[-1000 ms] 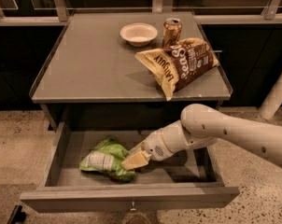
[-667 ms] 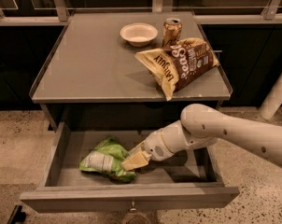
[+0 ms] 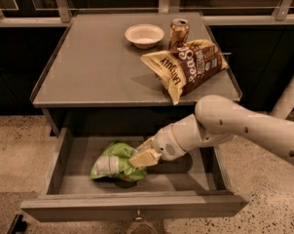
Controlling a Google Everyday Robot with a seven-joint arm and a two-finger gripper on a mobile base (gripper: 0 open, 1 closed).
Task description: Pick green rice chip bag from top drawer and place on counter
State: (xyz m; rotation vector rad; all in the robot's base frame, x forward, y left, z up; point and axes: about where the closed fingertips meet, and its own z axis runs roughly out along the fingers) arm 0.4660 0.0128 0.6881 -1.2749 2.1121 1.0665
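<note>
The green rice chip bag [image 3: 115, 162] lies in the open top drawer [image 3: 132, 206], left of centre, with its white label patch facing left. My gripper [image 3: 143, 154] reaches into the drawer from the right. Its cream fingers [image 3: 146, 158] are closed on the bag's right edge, and that side of the bag is raised a little off the drawer floor. The counter [image 3: 98, 67] is the grey tabletop directly above the drawer.
On the counter stand a white bowl [image 3: 144, 35], a drink can [image 3: 179, 31] and a large brown-and-cream chip bag [image 3: 183, 68] that overhangs the front right edge. My arm [image 3: 234, 126] crosses the drawer's right side. The floor around is speckled.
My gripper and the bag's right side have risen slightly inside the drawer. Everything on the counter is unchanged.
</note>
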